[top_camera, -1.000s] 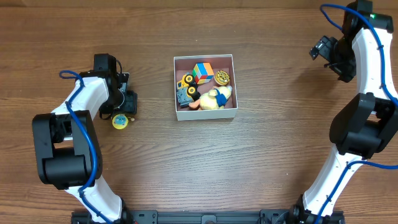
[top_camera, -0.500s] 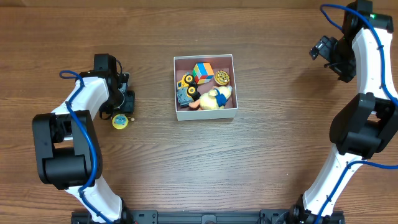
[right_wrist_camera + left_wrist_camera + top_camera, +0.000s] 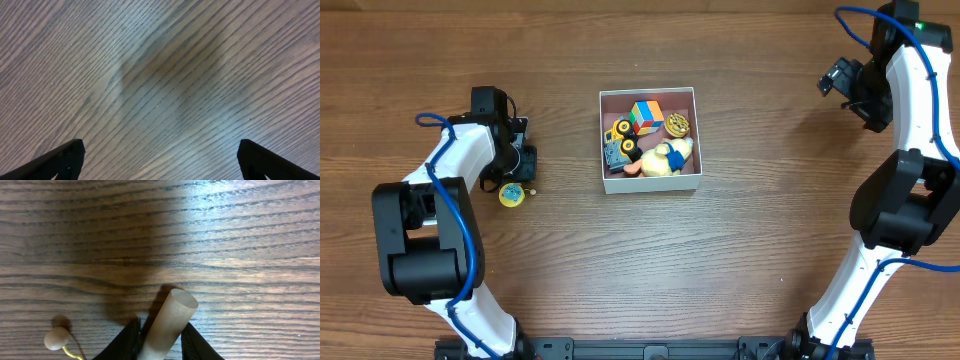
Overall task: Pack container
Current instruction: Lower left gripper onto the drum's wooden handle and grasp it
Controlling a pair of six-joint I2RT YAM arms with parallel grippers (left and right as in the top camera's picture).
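Note:
The container (image 3: 651, 186), a white-walled square box with a maroon floor, sits mid-table. It holds a colourful cube (image 3: 645, 116), a yellow truck (image 3: 622, 133), a round yellow toy (image 3: 678, 125) and a yellow plush (image 3: 666, 158). Left of it, my left gripper (image 3: 523, 166) is low over the wood beside a small yellow-and-blue drum toy (image 3: 512, 196). In the left wrist view my left gripper (image 3: 162, 332) is closing around the toy's tan wooden handle (image 3: 172, 312). A tan bead on a yellow string (image 3: 56, 338) lies to the left. My right gripper (image 3: 160, 160) hangs open over bare wood at the far right (image 3: 842, 80).
Dark wood-grain table (image 3: 740, 260) all around. The arm bases stand at the front left (image 3: 420, 250) and front right (image 3: 895, 220).
The left jaws have closed in on the wooden handle. Neither arm has shifted, and the toys in the box lie as before.

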